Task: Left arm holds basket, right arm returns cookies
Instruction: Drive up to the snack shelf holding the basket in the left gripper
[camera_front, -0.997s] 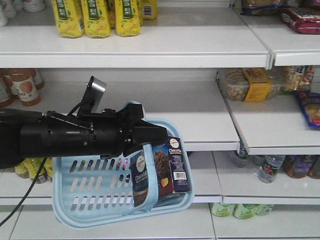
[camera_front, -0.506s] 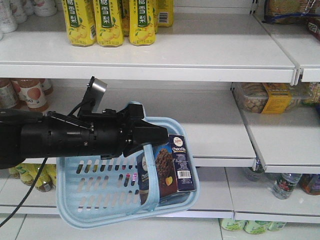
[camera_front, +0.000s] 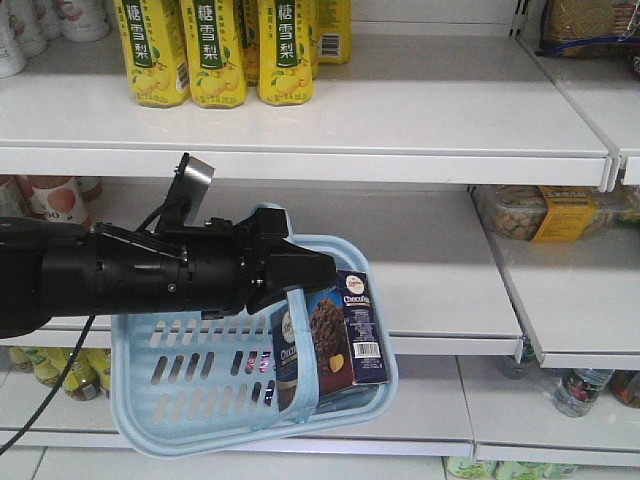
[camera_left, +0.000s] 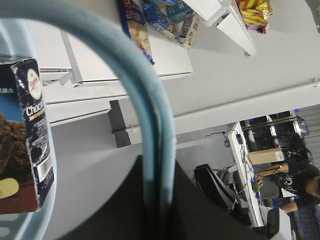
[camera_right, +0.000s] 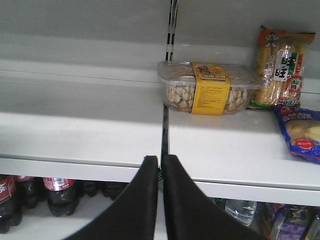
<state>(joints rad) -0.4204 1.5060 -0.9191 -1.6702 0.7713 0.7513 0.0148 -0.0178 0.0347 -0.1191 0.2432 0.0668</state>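
— Where did we stand with the grip?

— Our left gripper (camera_front: 318, 268) was clamped on the handles (camera_left: 150, 115) of the basket (camera_front: 150, 400); in the wrist view one pale band ran into its jaws. The basket hung tilted below, and the cookies (camera_front: 330, 335) stood inside at its right end, against the wall.

— And the other hand?

— The right gripper (camera_right: 161, 161) had its fingers pressed together, pinching nothing. It faced the middle shelf (camera_right: 90, 135), with a clear snack tub (camera_right: 210, 92) beyond.

— How should we have gone about it?

— We judged the fetch not yet begun. We would spread the right fingers first, come down onto the box's narrow faces, and hold the left arm (camera_front: 120, 280) steady so the tilted basket didn't swing. Lifting straight up should clear the handles.

— Anything changed from a second before?

— Arm, basket and box kept their place in the front view, but the shelving had slid right and down — the yellow bottles (camera_front: 215, 50) showed more fully. We took it that the base was moving.
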